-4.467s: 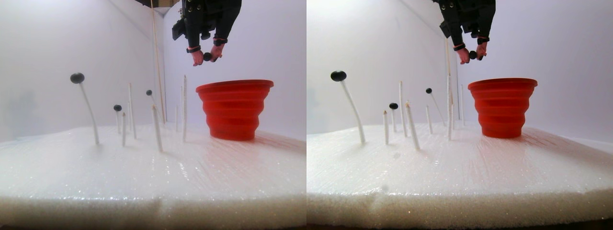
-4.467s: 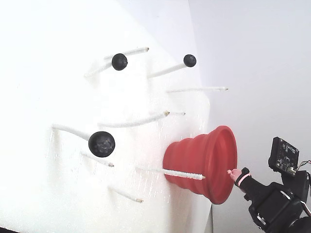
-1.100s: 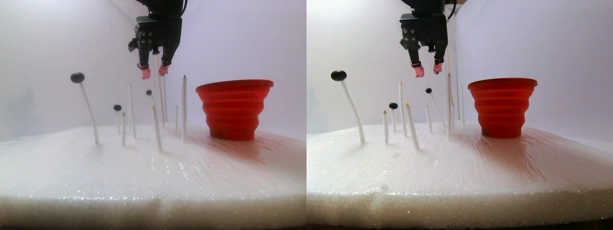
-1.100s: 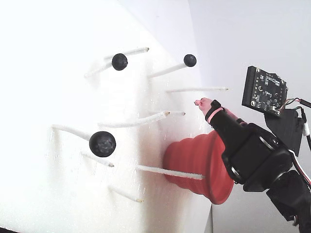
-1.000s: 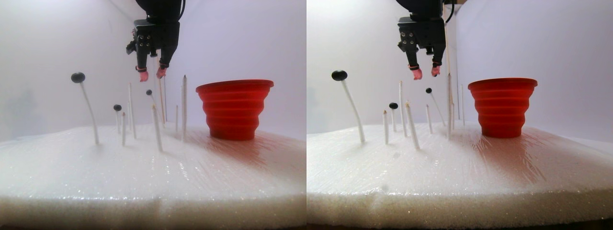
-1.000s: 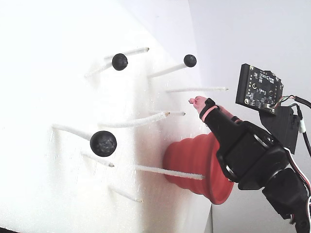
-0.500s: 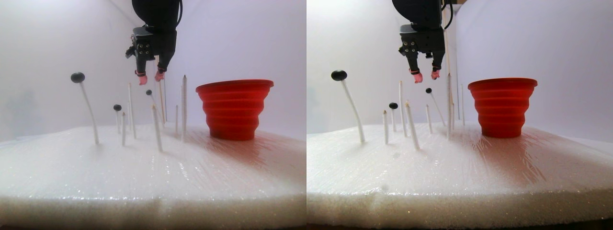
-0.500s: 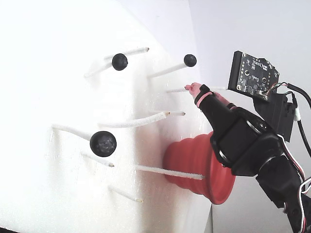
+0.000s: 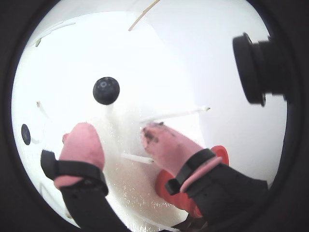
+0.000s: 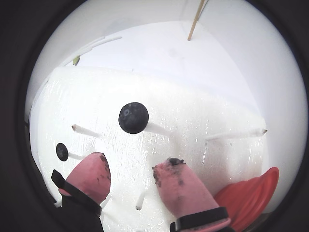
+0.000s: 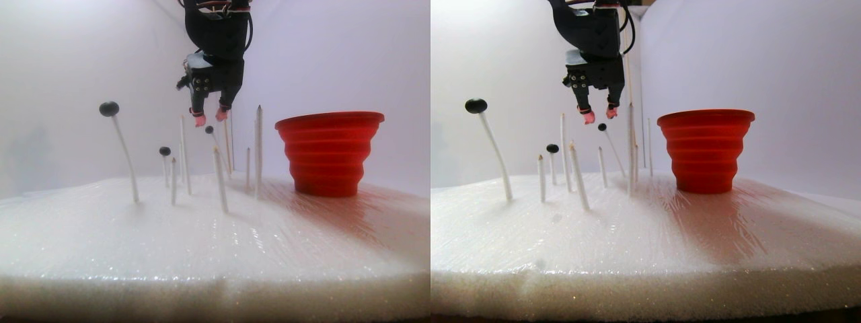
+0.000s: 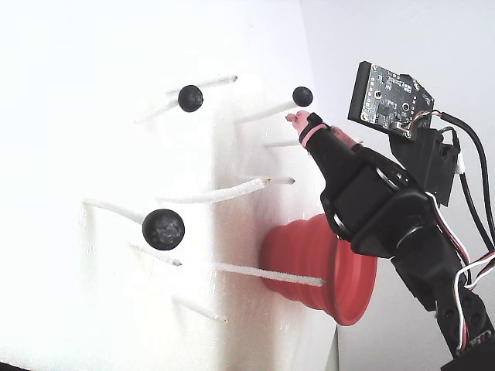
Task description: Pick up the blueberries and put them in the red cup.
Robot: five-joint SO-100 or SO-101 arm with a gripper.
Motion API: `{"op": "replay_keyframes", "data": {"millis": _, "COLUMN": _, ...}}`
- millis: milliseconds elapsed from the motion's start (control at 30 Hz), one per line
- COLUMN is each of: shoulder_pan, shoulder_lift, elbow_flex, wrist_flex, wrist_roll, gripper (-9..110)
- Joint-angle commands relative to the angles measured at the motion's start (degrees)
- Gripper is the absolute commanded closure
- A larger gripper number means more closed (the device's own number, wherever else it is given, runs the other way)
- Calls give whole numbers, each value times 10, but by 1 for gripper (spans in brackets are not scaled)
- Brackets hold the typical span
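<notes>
1. I see three blueberries, each perched on the tip of a thin white stick stuck in the foam slab (image 11: pixel 202 249). The nearest blueberry (image 10: pixel 133 117) sits just ahead of my gripper (image 10: pixel 130 176), in line with the gap between the fingertips but not touching them.
2. A smaller blueberry (image 10: pixel 62 152) lies off to the left of the left fingertip in both wrist views, on its own stick.
3. In the stereo pair view, the largest blueberry (image 11: pixel 109 108) tops a long leaning stick, well to the left of the gripper and roughly level with its tips.
4. My gripper hangs above the slab with its pink-padded fingers (image 10: pixel 179 186) parted and nothing between them. The pads carry dark smudges at their tips.
5. The red cup (image 11: pixel 329 153) stands upright on the slab, to the right of the gripper in the stereo pair view and lower than the fingertips. In both wrist views only part of it shows, behind the right finger.
6. Several bare white sticks (image 11: pixel 258 149) stand around and beneath the gripper, between it and the cup.
7. In a wrist view, a black camera lens (image 9: pixel 256 68) juts in at the upper right.
</notes>
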Motion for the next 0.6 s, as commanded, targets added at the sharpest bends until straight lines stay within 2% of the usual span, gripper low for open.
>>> {"op": "replay_keyframes", "data": {"millis": 0, "shoulder_pan": -11, "shoulder_lift": 7, "elbow_flex": -62, "wrist_flex": -27, "wrist_roll": -6, "gripper": 83}}
{"op": "replay_keyframes", "data": {"millis": 567, "shoulder_pan": -18, "shoulder_lift": -66, "elbow_flex": -127, "wrist_flex": -63, "wrist_roll": -16, "gripper": 82}}
